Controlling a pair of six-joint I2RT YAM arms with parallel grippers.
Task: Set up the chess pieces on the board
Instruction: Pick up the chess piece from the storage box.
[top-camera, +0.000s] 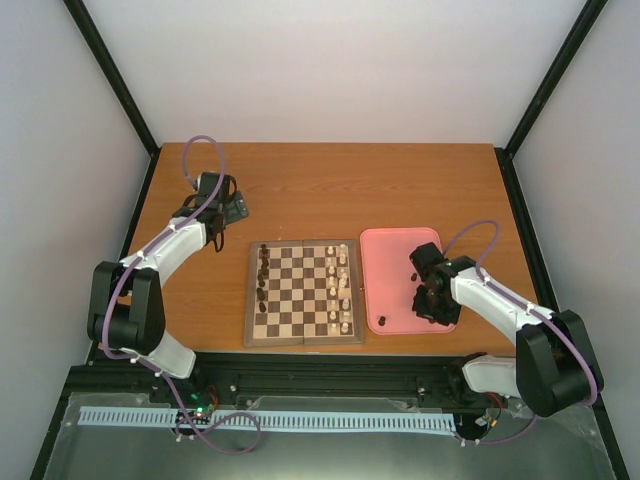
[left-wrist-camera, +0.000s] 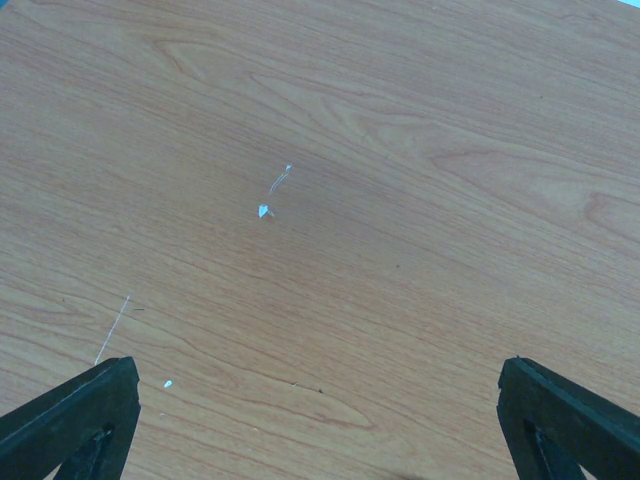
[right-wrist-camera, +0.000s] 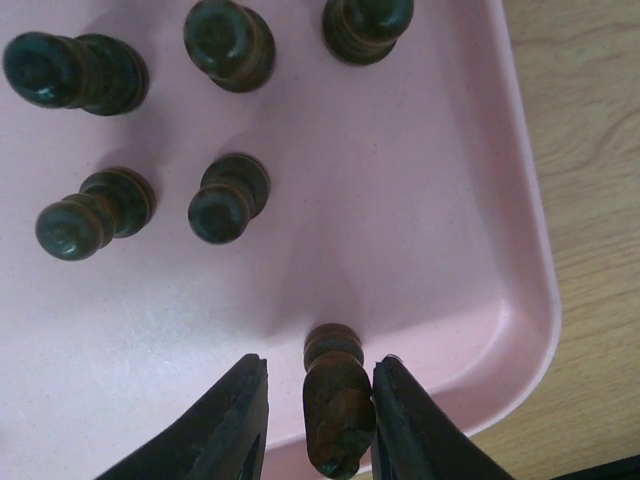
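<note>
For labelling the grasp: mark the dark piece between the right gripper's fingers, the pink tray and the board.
dark piece (right-wrist-camera: 338, 400): right wrist view, its body.
pink tray (right-wrist-camera: 525, 200): right wrist view, right rim.
board (top-camera: 300, 295): top view, bare centre squares.

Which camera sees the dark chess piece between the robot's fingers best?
The right wrist view: the dark chess piece shows close up inside the right gripper. From the top, the gripper hides it. The left wrist sees only table.

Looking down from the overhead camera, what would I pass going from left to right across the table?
The left hand → dark chess pieces along the left side of the chessboard → cream-white pieces on its right side → a stray dark piece on the pink tray → the right hand, over the tray's right end.
</note>
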